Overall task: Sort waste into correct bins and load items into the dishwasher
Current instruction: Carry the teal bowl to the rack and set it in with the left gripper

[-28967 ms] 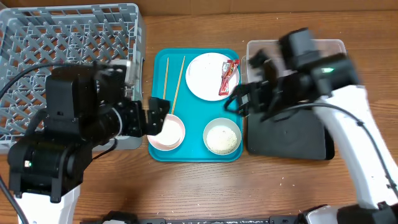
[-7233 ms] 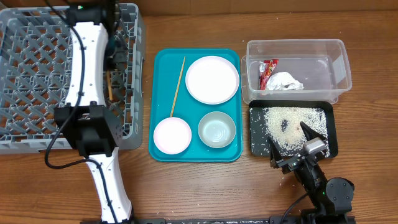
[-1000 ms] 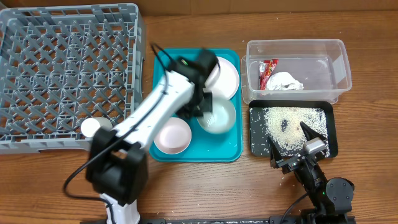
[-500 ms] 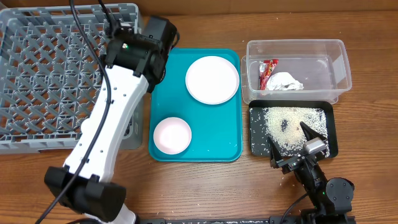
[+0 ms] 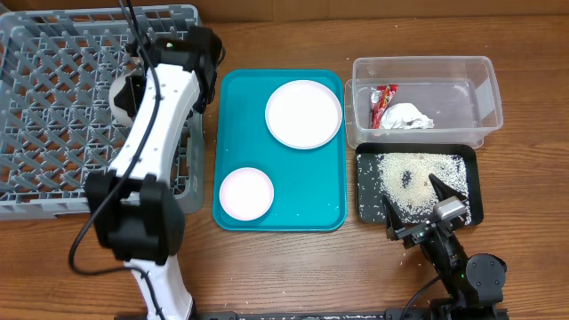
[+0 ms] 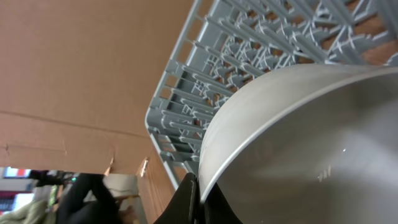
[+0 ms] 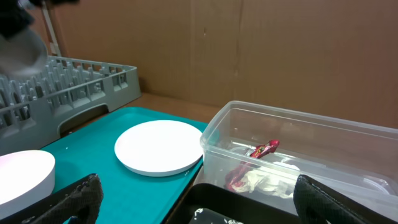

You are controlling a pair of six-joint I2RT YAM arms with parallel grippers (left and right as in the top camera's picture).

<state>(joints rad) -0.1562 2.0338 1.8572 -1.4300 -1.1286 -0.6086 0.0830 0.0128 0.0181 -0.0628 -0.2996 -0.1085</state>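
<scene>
My left gripper (image 5: pixel 138 84) is shut on the rim of the pale greenish-white bowl (image 5: pixel 121 94) and holds it tilted over the right part of the grey dish rack (image 5: pixel 53 107). The left wrist view shows the bowl (image 6: pixel 311 143) filling the frame, with the gripper (image 6: pixel 198 190) pinching its edge above the rack lattice (image 6: pixel 249 43). The round plate (image 5: pixel 303 113) and pink bowl (image 5: pixel 246 193) lie on the teal tray (image 5: pixel 302 191). The red wrapper (image 5: pixel 383 102) and paper wad (image 5: pixel 409 116) sit in the clear tub (image 5: pixel 484 98). Rice (image 5: pixel 413 173) covers the black tray (image 5: pixel 476 213). My right gripper (image 5: pixel 418 209) stands open at that tray's near edge.
In the right wrist view, the plate (image 7: pixel 158 147) and the clear tub (image 7: pixel 298 149) lie ahead of the open right gripper (image 7: pixel 205 208). A few grains lie on the wood near the black tray's front edge. A brown cardboard wall stands behind the table.
My left arm has lifted the greenish-white bowl off the teal tray and swung it left over the dish rack. The right arm has not moved.
</scene>
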